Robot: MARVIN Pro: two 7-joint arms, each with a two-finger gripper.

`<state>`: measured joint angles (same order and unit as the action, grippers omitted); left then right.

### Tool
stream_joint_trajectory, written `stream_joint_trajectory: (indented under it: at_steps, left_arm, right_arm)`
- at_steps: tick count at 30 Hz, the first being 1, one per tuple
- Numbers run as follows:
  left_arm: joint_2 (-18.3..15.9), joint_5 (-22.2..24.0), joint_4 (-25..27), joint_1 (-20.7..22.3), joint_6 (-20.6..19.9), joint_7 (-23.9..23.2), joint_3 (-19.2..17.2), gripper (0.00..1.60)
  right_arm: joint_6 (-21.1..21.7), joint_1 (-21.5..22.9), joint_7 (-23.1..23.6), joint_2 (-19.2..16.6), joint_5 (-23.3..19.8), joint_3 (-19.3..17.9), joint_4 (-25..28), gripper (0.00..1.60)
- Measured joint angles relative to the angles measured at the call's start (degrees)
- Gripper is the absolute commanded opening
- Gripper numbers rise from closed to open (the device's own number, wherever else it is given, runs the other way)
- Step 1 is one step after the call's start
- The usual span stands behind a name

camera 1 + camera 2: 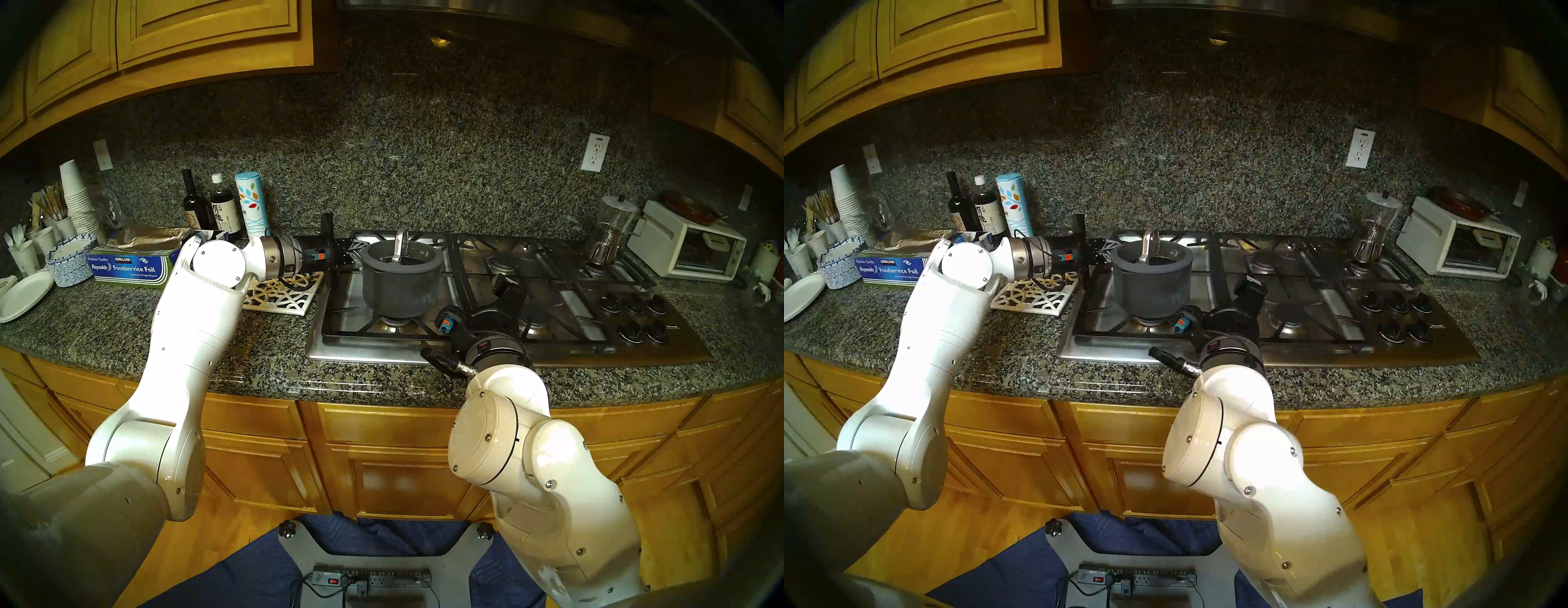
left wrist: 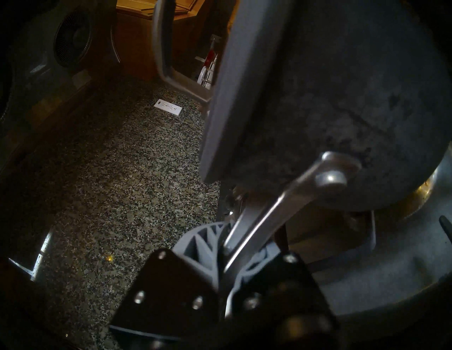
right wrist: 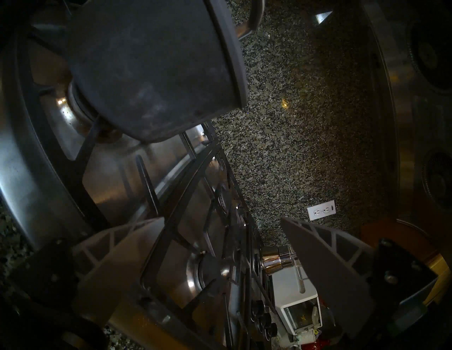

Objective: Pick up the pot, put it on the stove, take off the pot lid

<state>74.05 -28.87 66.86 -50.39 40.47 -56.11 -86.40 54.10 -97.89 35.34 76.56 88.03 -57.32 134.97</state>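
- At the far left of the granite surface (image 1: 263, 365), stacked paper cups (image 1: 78, 199), paper plates (image 1: 23, 293) and a box of foil (image 1: 131, 265) are seen.
- Behind them, two dark bottles (image 1: 208, 206) and a tall blue-and-white canister (image 1: 251, 204) stand against the backsplash.
- A white patterned trivet (image 1: 282, 293) lies just beside the stove's left edge, partly under the left arm.
- The left pincer (image 1: 348, 251) is reached level toward the pot and is seen clamped tight on the pot's thin metal handle (image 2: 266, 224).
- The pot (image 1: 401, 280) is set over the front-left burner of the stove (image 1: 509, 339); whether its base rests on the grate cannot be told.
- The pot lid (image 1: 401, 248) is seated in the pot's rim, its arched silver handle upright.
- The right pincer (image 1: 507, 286) is held over the stove's front middle, just right of the pot, spread wide and holding nothing.
- A glass coffee maker (image 1: 611, 229) stands on the back-right burner.
- A white toaster oven (image 1: 687, 246) sits on the surface at the far right.
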Motion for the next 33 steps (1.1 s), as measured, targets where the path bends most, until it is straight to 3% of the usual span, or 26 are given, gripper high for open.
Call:
stream_joint_trajectory:
  at_steps: [33]
  left_arm:
    - [3.16,-6.0,-4.53,2.34,6.38,2.19,-2.37,0.0]
  right_arm:
    - [-0.05,0.0,0.02,0.02,0.0,-0.02,-0.02,1.6]
